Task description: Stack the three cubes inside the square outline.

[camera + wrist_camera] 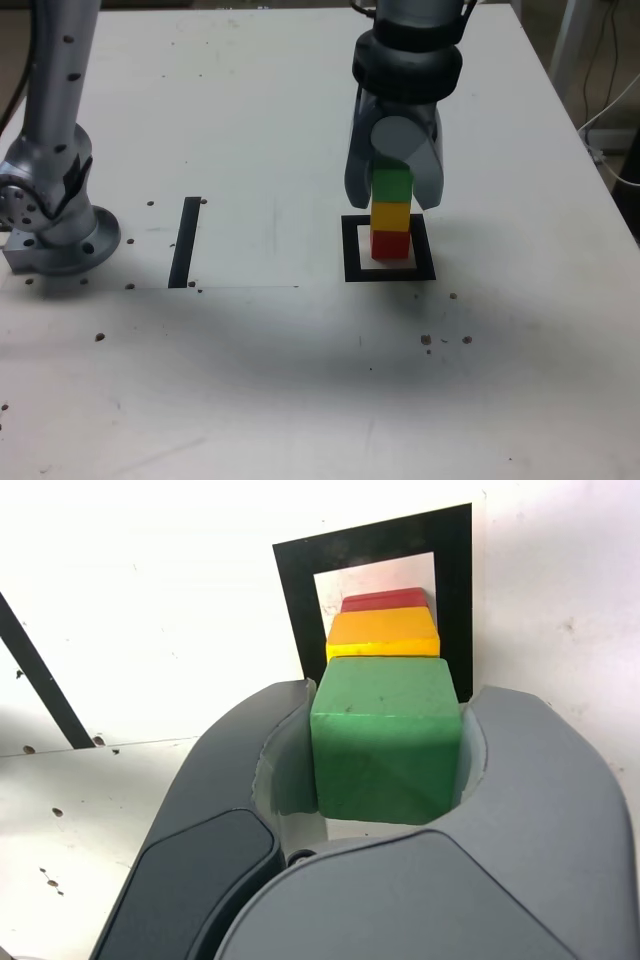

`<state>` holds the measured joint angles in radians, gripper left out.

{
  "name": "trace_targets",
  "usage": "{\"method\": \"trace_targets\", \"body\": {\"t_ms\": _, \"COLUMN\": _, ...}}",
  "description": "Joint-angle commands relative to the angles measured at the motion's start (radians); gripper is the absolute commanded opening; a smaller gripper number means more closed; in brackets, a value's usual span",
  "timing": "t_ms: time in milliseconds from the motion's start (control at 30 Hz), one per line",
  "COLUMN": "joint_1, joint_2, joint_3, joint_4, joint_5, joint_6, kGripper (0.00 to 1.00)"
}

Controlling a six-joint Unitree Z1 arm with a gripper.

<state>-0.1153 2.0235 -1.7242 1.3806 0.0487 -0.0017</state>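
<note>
no readable text, label, brand, number or sign shows anywhere.

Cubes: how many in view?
3. The green cube is between the fingers, on top; the yellow cube is under it; the red cube is lowest, inside the square outline.

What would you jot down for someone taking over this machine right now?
Hand: closed on the green cube, one finger on either side.
Cubes: green sits above the yellow cube, which is above the red cube, at the bottom, inside the square outline.
Done: red and yellow are stacked there, and green is lined up over them.
Left: probably just let go of green and back away gently, so the tower isn't knocked. I can't tell whether green's weight is fully on yellow.
</note>
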Motion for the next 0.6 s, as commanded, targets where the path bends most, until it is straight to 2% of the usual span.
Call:
{"method": "trace_targets", "body": {"t_ms": 0, "joint_1": 0.004, "joint_2": 0.004, "joint_3": 0.009, "joint_4": -0.012, "joint_5": -0.004, "joint_6": 0.007, "kGripper": 0.33}}
{"method": "trace_targets", "body": {"t_ms": 167, "joint_1": 0.008, "joint_2": 0.004, "joint_3": 0.026, "joint_4": -0.04, "joint_5": -0.018, "joint_6": 0.026, "kGripper": 0.87}}
{"method": "trace_targets", "body": {"t_ms": 233, "joint_1": 0.009, "joint_2": 0.003, "joint_3": 0.032, "joint_4": -0.047, "joint_5": -0.022, "joint_6": 0.031, "kGripper": 0.98}}
{"method": "trace_targets", "body": {"t_ms": 567, "joint_1": 0.018, "joint_2": -0.031, "joint_3": 0.075, "joint_4": -0.086, "joint_5": -0.021, "joint_6": 0.039, "kGripper": 1.0}}
